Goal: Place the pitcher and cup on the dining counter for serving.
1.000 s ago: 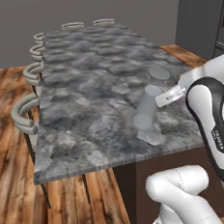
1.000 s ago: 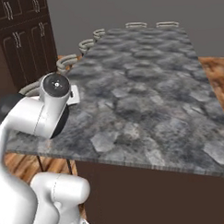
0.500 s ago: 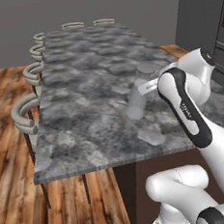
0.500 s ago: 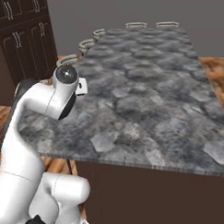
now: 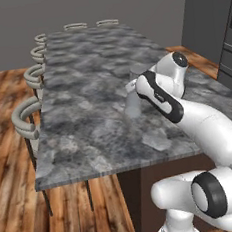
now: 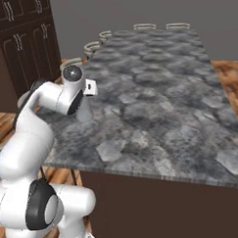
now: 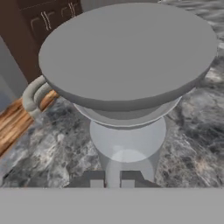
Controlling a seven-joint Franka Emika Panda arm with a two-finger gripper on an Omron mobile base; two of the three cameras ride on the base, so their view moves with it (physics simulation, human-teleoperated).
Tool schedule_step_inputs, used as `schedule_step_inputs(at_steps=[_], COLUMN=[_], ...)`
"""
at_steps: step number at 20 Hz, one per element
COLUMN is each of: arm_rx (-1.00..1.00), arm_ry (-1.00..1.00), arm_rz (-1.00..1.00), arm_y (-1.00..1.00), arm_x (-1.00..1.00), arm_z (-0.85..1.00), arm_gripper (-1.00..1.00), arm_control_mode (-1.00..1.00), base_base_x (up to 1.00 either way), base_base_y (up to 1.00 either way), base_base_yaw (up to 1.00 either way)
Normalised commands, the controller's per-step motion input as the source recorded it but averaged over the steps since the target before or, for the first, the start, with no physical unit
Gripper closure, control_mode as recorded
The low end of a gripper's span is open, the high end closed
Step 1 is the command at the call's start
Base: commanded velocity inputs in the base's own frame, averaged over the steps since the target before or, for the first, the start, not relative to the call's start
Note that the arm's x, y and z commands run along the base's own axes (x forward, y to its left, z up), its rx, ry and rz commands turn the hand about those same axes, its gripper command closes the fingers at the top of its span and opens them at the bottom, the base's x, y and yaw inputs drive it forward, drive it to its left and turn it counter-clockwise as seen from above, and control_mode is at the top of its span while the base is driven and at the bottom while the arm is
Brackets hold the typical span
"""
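The claw (image 7: 112, 178) is nearly closed at the near side of the pitcher's body, with its two dark fingertips side by side. The pitcher's big round rim is just past the claw. The pitcher (image 5: 132, 104) is upright over the dining counter (image 5: 88, 115); whether its base touches the marble is unclear. Stools (image 5: 28, 119) line the counter's far side, beyond the claw.

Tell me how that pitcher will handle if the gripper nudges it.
The pitcher looks top-heavy: in the hand view its rim spreads far wider than the narrow body, so a sideways nudge could tip it. Its smooth translucent wall probably slips easily. The flared base on the flat dining counter should steady it somewhat.
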Motion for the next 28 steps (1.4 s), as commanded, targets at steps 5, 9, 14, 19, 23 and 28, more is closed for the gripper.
schedule_step_inputs(at_steps=[5,9,14,19,23,28], arm_rx=[0.00,0.00,0.00,0.00,0.00,0.00], arm_ry=[0.00,0.00,0.02,0.03,0.06,0.10], arm_rz=[-0.07,-0.02,0.00,0.00,0.00,0.00], arm_y=[0.07,0.00,0.00,0.00,0.00,0.00], arm_x=[0.42,0.24,0.08,0.00,0.00,0.00], arm_z=[-0.64,-0.60,-0.45,-0.35,-0.21,-0.25], arm_gripper=[1.00,1.00,1.00,1.00,1.00,1.00], arm_control_mode=[-1.00,-1.00,-1.00,-1.00,-1.00,-1.00], base_base_x=[0.00,0.00,0.00,0.00,0.00,0.00], base_base_y=[0.00,0.00,0.00,0.00,0.00,0.00], base_base_yaw=[0.00,0.00,0.00,0.00,0.00,0.00])
